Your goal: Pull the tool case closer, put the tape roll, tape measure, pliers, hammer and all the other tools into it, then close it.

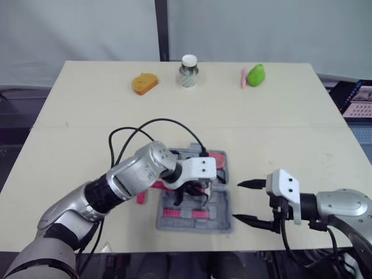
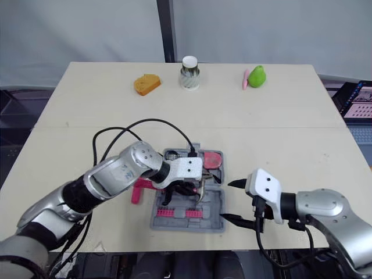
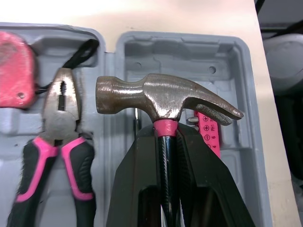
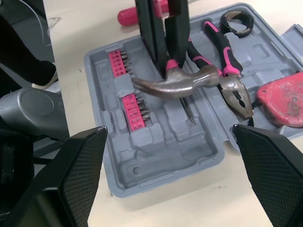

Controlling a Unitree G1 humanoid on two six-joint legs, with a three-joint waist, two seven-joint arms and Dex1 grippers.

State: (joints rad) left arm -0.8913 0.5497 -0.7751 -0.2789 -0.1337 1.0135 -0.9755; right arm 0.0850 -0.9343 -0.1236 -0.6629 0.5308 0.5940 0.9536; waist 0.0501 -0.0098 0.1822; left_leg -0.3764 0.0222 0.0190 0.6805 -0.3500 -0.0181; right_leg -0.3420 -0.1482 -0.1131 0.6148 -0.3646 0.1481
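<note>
On the bench, head view: the tool case lies open near the front edge. The left tool hangs over it. The right tool sits just beside the case's right side, fingers spread, empty.

Left wrist view: the left tool clamps the hammer by its shaft, just under the pink collar. The pliers and tape measure lie in the adjoining half.

Right wrist view: the hammer head is over the half holding the pink bits. The tape roll lies by the pliers' handles. A pink handle lies on the bench beside the case.
</note>
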